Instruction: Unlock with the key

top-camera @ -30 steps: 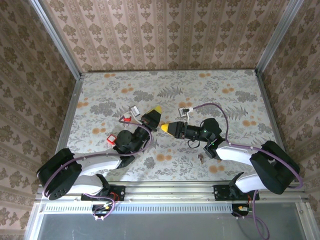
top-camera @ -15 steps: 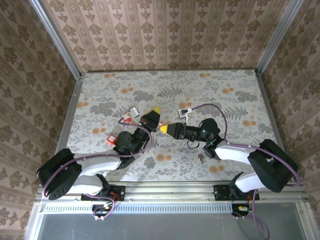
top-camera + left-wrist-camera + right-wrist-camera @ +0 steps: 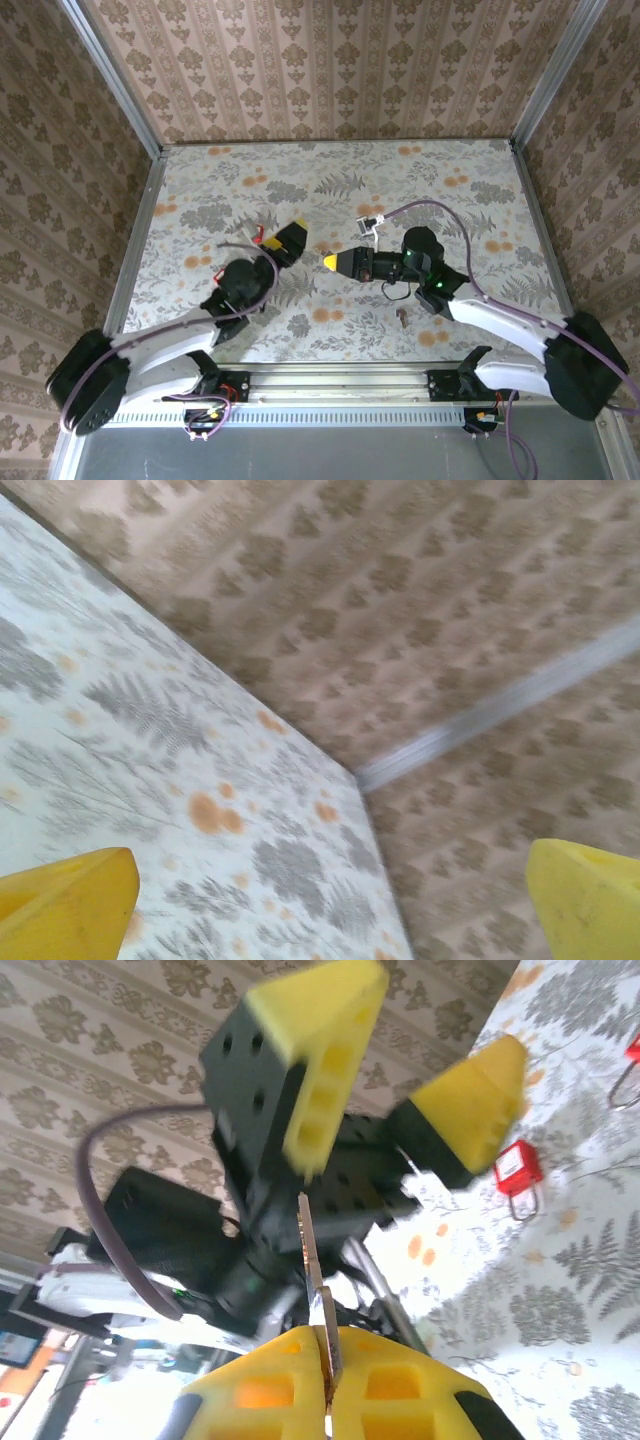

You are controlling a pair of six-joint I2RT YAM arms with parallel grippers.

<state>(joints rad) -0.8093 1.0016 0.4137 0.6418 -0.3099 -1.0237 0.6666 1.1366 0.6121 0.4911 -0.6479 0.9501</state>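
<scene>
The key point(image 3: 312, 1260) is in the right gripper point(image 3: 327, 1370). Its two yellow fingers point(image 3: 400, 1390) are pressed together on the thin metal blade, which sticks out edge-on from between them. From above, this gripper point(image 3: 330, 262) sits over the middle of the table point(image 3: 450, 200) and points left.

The left gripper point(image 3: 280, 230) is just to the left of it and a little farther back, apart from the key. Its yellow fingers point(image 3: 65, 905) are spread wide, with nothing between them but bare tabletop and the wall behind. In the right wrist view the left gripper point(image 3: 400, 1070) points up and to the right, past the key, its black body filling the space beyond the blade.

A red padlock point(image 3: 516, 1168) with a silver shackle lies flat on the table beyond the left gripper. A second padlock point(image 3: 633, 1050) is cut off by the right edge of that view. A small dark object point(image 3: 402, 318) lies on the table near the front edge, beside the right arm; it is too small to tell what it is. A purple cable point(image 3: 430, 208) loops over the right arm's wrist.
</scene>
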